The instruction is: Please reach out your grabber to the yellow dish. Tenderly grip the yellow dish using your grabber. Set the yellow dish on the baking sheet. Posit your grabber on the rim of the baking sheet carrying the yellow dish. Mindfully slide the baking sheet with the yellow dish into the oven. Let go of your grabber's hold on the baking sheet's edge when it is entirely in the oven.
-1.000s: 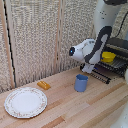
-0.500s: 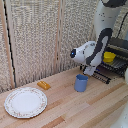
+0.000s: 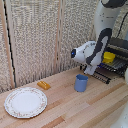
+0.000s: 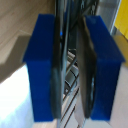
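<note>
Closing on the baking sheet's (image 3: 106, 70) front bars: the gripper (image 4: 70, 75) (blue pads both sides of thin rods). Farther right, sat on that sheet, the yellow dish (image 3: 109, 56). Left: sliding into the oven (image 3: 119, 50), releasing.

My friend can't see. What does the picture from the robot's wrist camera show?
Two blue fingers fill the wrist view, closing on thin metal bars of the baking sheet. A bit of the yellow dish peeks in at one edge, with wooden table behind.

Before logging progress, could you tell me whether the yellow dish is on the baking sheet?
Yes: the yellow dish sits on the baking sheet.
</note>
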